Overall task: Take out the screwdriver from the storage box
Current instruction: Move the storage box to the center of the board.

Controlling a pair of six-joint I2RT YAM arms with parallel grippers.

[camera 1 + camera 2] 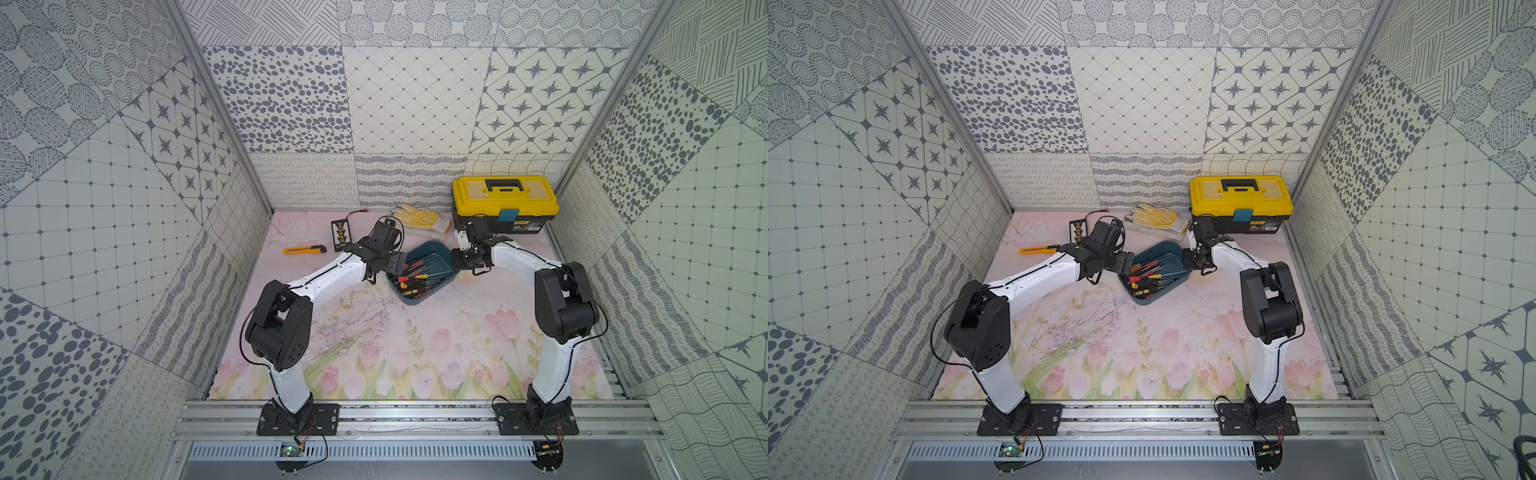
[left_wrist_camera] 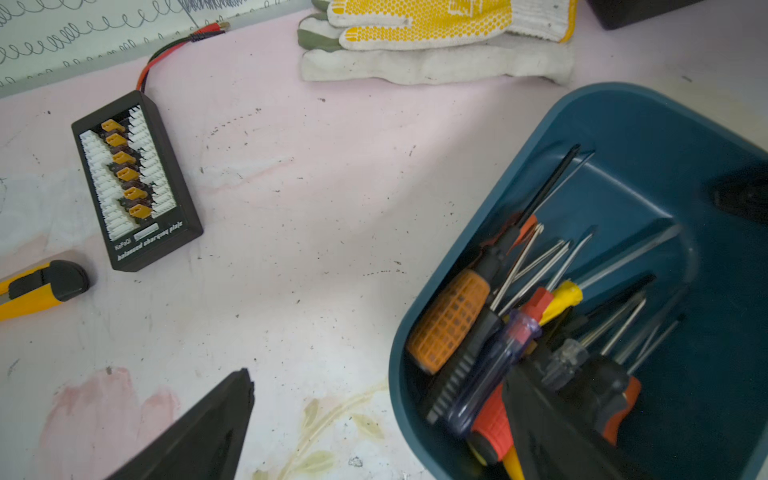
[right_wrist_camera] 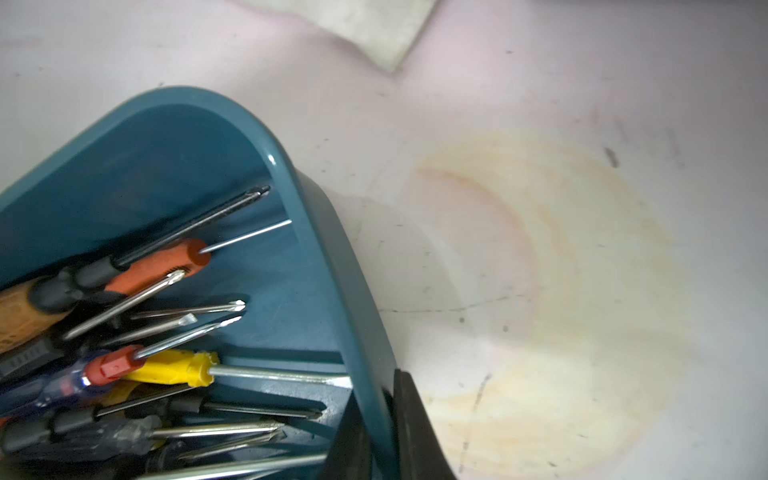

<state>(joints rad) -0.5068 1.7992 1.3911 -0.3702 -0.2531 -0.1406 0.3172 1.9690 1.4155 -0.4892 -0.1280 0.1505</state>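
Right hand [image 3: 384, 428] clamps storage box [image 3: 166, 158] rim, dragging it. Left hand [image 2: 378, 374] wide open astride box wall; shift inward, centre over orange screwdriver [image 2: 449, 320] handle, close, lift straight.

Teal storage box [image 1: 434, 251], yellow-lidded toolbox [image 1: 536, 200], apparently tulip-patterned pink table [image 1: 415, 345].

"That shallow teal-blue plastic storage box [image 2: 648, 120] looks smooth, with a slight sheen along its rim."

"Inside it the bare steel screwdriver shafts [image 3: 278, 375] shine. The fat orange screwdriver handle [image 2: 449, 320] is gridded and matt, the see-through blue plastic handle [image 2: 494, 370] glossy."

"Beyond the box, white knitted cloth gloves [image 2: 436, 62] with rubbery-looking yellow dots."

"And under it, the pink flowered table cover [image 2: 311, 208] is matt and scuffed."
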